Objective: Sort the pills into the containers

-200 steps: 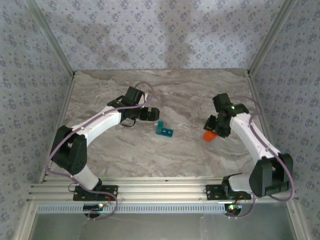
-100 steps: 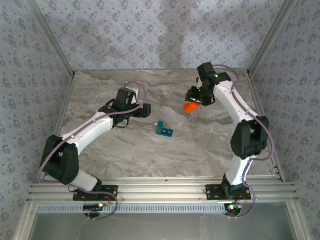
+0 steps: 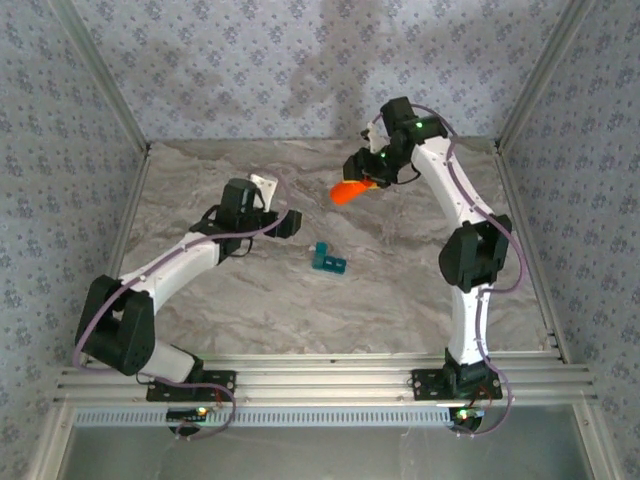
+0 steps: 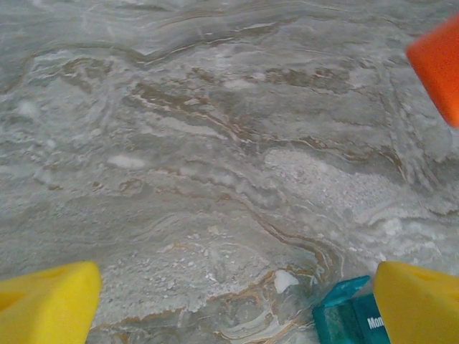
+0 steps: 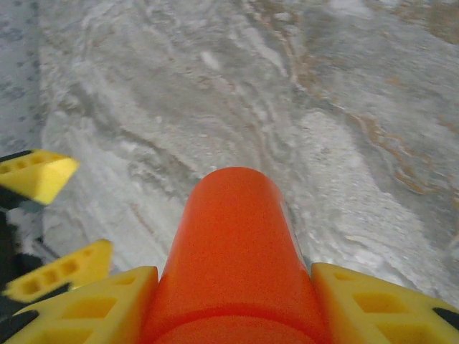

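The teal pill box [image 3: 328,260] lies mid-table with one lid raised; its corner [image 4: 348,319] shows beside my left gripper's right finger. My left gripper [image 3: 292,222] hovers just left of the box, open and empty [image 4: 237,301]. A small white fleck [image 4: 285,281] lies on the marble next to the box; I cannot tell whether it is a pill. My right gripper [image 3: 366,180] is raised over the back of the table, shut on the orange bottle [image 3: 349,191], which points left and down [image 5: 233,244]. The bottle's end [image 4: 437,64] also shows in the left wrist view.
The marble table [image 3: 230,300] is walled by patterned panels at the back and sides, with an aluminium rail [image 3: 320,380] along the near edge. My left gripper's yellow fingers [image 5: 36,175] appear at the left of the right wrist view.
My right arm has swung from the right side up and toward the back centre, carrying the orange bottle. My left gripper has drawn back a little to the left, away from the pill box.
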{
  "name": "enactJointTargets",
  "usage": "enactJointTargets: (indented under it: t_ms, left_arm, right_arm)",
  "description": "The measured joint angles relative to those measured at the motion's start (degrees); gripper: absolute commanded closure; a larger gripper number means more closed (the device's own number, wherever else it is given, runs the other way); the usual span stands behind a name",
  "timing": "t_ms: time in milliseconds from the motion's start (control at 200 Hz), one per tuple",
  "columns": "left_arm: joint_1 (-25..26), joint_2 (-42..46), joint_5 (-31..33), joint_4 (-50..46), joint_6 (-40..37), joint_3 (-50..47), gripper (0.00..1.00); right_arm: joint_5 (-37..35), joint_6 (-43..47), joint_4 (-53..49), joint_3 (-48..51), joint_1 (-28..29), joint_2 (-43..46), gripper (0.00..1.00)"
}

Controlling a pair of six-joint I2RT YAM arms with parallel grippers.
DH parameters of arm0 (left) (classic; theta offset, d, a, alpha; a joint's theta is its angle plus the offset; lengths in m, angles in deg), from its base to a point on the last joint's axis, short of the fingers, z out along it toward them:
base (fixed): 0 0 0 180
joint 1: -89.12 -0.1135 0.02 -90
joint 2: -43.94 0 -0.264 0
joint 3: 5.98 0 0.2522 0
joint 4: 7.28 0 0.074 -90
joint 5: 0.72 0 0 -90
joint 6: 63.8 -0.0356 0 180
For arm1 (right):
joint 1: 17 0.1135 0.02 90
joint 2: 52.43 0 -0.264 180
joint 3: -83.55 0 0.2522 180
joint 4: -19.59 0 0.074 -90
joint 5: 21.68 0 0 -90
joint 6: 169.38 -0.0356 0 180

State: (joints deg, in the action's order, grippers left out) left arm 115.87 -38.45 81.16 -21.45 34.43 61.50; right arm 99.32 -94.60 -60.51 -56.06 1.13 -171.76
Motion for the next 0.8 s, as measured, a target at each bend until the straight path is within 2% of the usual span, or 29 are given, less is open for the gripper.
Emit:
enactJointTargets:
  t_ms: [105,255,465,800]
  left_arm:
    - [0.0,1.7,-2.7,4.3,-3.4,-3.7,0.03]
    - [0.0,2.2,-7.4,8.0,-8.3,-4.1,0.04]
    - [1.4,2.1,-13.2,8.1,-13.2,-2.7,0.04]
    - [4.5,2.1,-16.0,7.4,-18.2,0.7,0.05]
  right_arm:
    - [2.6,1.3,-2.7,-3.5,0.6,-1.9,0.6]
    - [5.7,2.4,-5.6,-4.6,1.4,-2.5,0.6]
    - [8.3,4.3,-8.9,-4.8,2.6,-2.5,0.6]
    - [10.0,7.4,-10.6,-1.0,6.4,-0.9,0.6]
